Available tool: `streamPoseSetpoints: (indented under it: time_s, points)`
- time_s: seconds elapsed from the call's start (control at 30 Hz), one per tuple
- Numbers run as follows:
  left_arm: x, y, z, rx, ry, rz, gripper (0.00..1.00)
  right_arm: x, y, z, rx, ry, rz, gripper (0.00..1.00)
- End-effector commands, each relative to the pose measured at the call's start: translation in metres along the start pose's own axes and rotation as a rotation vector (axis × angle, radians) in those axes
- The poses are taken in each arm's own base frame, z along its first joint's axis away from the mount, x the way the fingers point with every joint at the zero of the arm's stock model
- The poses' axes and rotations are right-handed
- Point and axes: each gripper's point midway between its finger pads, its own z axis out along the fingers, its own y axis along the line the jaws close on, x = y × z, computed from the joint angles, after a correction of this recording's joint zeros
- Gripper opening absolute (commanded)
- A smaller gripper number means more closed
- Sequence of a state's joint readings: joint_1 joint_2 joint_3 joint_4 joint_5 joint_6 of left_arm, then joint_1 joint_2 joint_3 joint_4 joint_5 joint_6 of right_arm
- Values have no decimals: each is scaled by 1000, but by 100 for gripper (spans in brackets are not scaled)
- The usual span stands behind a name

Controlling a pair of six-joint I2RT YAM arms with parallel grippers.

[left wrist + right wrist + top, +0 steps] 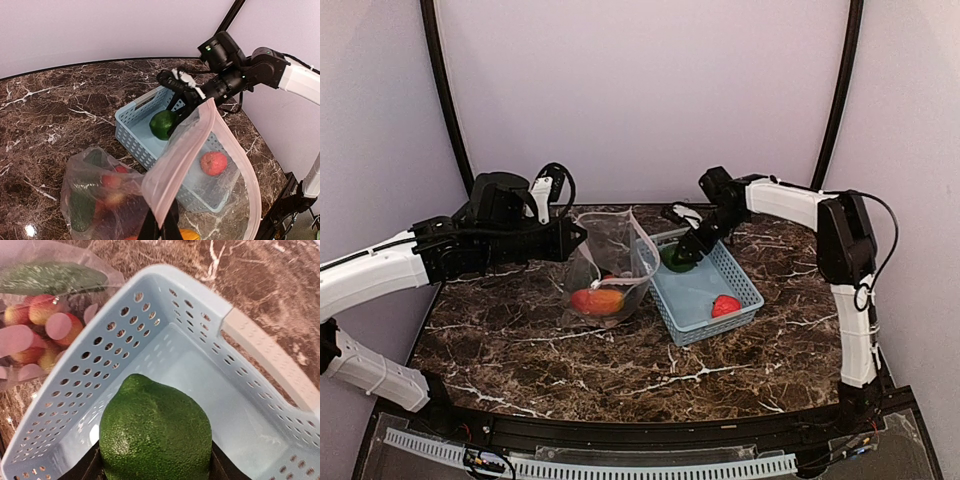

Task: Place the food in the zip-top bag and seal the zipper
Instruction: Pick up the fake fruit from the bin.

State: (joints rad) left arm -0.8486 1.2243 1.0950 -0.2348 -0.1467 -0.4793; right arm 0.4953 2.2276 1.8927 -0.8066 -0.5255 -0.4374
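Observation:
The clear zip-top bag [605,262] stands on the marble, and my left gripper [161,226] is shut on its pinkish zipper strip [172,170], holding the mouth up. Inside the bag lie the orange mango [597,300], red-yellow balls [40,320] and a dark green piece [80,207]. My right gripper [156,467] reaches into the far corner of the blue basket [715,325]. Its fingers press both sides of the green pepper [157,435], which sits low in the basket. A red strawberry [725,306] lies at the basket's near end.
The basket sits directly right of the bag, its wall touching the plastic. Both arms stay apart over the back middle of the dark marble table [620,370]. A curved black frame [445,90] and pale walls close in the back.

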Motion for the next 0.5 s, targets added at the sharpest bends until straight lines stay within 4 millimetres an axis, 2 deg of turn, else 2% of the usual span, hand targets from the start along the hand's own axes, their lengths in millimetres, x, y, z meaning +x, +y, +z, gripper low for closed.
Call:
streamPoseSetpoints:
  time_s: [0.0, 0.27, 0.33, 0.47]
  points:
    - [-2, 3, -3, -1, -13, -3, 1, -31, 21, -70, 28, -127, -16, 45]
    - [-3, 2, 0, -3, -5, -5, 1, -82, 109, -176, -89, -372, -130, 48]
    - [-4, 1, 0, 1, -6, -9, 1, -94, 131, -194, -138, -421, -152, 48]
    - [-3, 0, 1, 8, -7, -19, 1, -109, 175, -210, -244, -468, -213, 49]
